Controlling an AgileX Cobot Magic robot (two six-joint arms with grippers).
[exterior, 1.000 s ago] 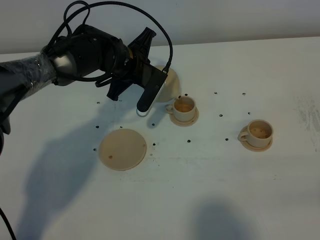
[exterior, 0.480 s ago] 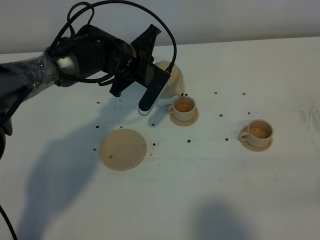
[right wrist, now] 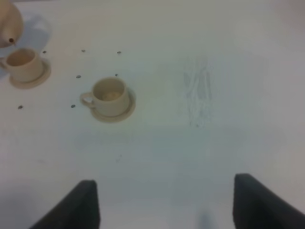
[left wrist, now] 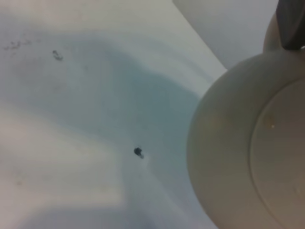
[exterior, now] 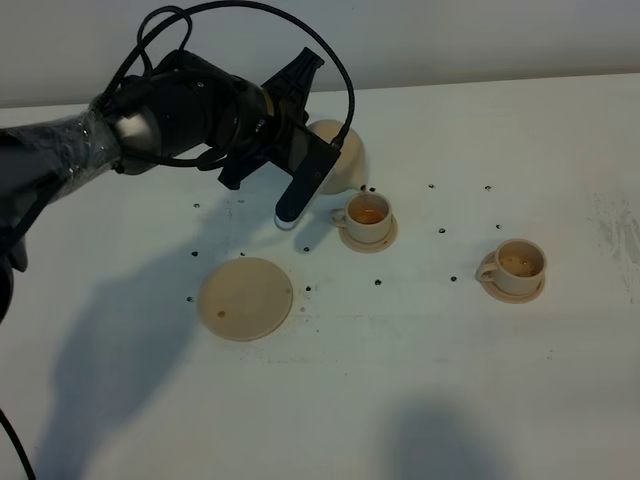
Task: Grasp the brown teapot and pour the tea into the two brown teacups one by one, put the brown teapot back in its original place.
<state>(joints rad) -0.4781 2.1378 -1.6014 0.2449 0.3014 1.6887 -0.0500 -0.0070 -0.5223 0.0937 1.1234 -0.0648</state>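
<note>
The brown teapot [left wrist: 248, 143] fills the right side of the frame and is cut off by the right and lower edges. Its pale beige body is rounded, with a flatter circular face inset toward the right edge. A dark gripper finger [left wrist: 290, 24] lies against the teapot in the upper right corner. The white table [left wrist: 71, 143] occupies the left and centre, partly under a bluish shadow. One dark speck [left wrist: 138, 152] lies near centre; a smaller mark [left wrist: 57, 55] lies at upper left.

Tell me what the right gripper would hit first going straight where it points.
Probably only bare table; the nearer teacup sits aside from the line of the right gripper, though depth is unclear.
</note>
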